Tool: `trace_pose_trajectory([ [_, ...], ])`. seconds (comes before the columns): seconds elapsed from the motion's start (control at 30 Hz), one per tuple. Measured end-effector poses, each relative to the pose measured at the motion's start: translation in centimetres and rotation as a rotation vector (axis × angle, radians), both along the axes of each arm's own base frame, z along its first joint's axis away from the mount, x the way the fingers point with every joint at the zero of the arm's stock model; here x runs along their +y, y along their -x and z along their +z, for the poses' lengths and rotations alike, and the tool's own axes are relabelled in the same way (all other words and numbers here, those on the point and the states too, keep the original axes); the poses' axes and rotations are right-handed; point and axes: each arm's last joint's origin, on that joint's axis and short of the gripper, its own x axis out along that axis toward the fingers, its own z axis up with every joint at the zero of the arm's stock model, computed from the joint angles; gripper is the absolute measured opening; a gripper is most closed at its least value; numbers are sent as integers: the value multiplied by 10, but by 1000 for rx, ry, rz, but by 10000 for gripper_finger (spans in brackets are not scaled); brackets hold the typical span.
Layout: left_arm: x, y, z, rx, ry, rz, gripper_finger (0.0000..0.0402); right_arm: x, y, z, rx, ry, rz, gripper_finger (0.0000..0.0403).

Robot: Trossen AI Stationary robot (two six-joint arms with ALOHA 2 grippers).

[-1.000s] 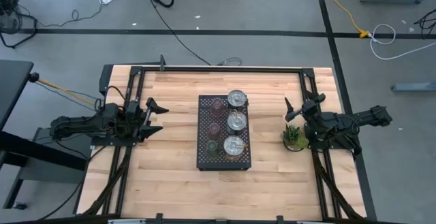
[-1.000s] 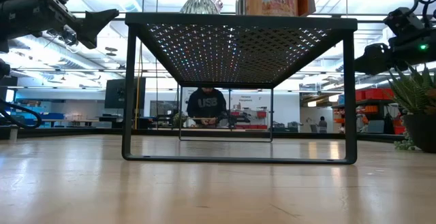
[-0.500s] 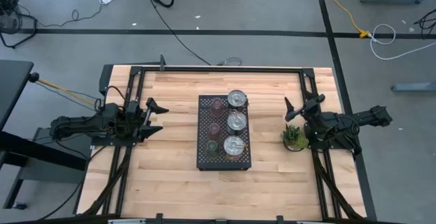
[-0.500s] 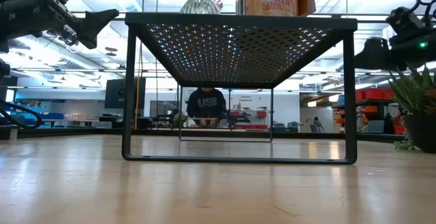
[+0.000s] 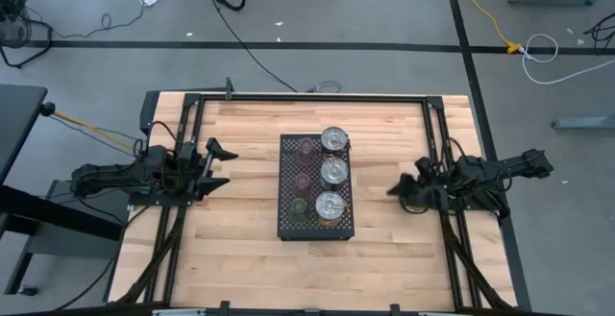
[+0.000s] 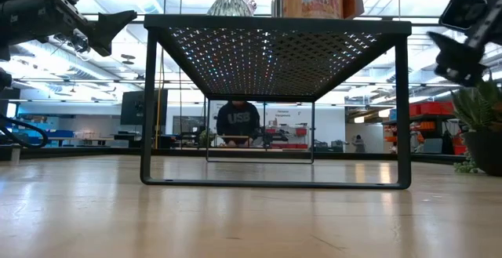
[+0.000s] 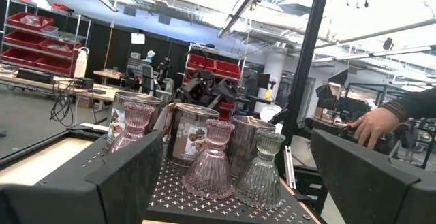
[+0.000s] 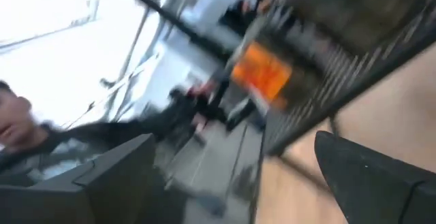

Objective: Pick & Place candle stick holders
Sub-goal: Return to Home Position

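High view: the black perforated shelf [image 5: 286, 230] stands mid-table; on it are three glass candle holders [image 5: 305, 182] in one row and three lidded candle tins [image 5: 332, 171] in the row beside them, all upright; none is left on the bare table [image 5: 240, 258]. The left gripper [image 5: 223, 167] waits at the left edge, fingers spread and empty. The right gripper [image 5: 402, 189], at the right edge, has in the last half second swung from pointing at the far rail to pointing at the shelf, well apart from it.

Low view: the right gripper now sits higher than before, above the potted plant [image 6: 482, 121]; one glass holder and an orange-labelled tin show above the shelf top.

Left wrist view: the holders stand in front of the tins; a person's hand [image 7: 371, 125] shows beyond the table.

Right wrist view: the two fingers are apart with nothing between them; released.

Judgement: placing looks complete; only the retreat remains; the plant is the one thing at risk of being brushed.
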Motion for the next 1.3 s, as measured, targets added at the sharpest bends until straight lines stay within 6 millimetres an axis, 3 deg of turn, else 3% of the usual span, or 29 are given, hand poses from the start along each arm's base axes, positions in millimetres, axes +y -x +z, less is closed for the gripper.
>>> trace_pose_trajectory([
  [0.1, 0, 0, 0, 0, 0, 0, 374, 2, 1, -3, 40, -5, 87, 400],
  [0.23, 0, 0, 0, 0, 0, -1, 374, 2, 0, -9, 44, 137, 72, 400],
  [0.4, 0, 0, 0, 0, 0, -2, 374, -3, -2, -9, 4, 312, -137, 400],
  [0.67, -3, 0, 0, 0, 0, -32, 374, -11, -2, -3, -25, 401, -408, 400],
  [1.3, -3, 0, 0, 1, 0, -38, 374, -11, -2, -2, -40, 431, -413, 400],
])
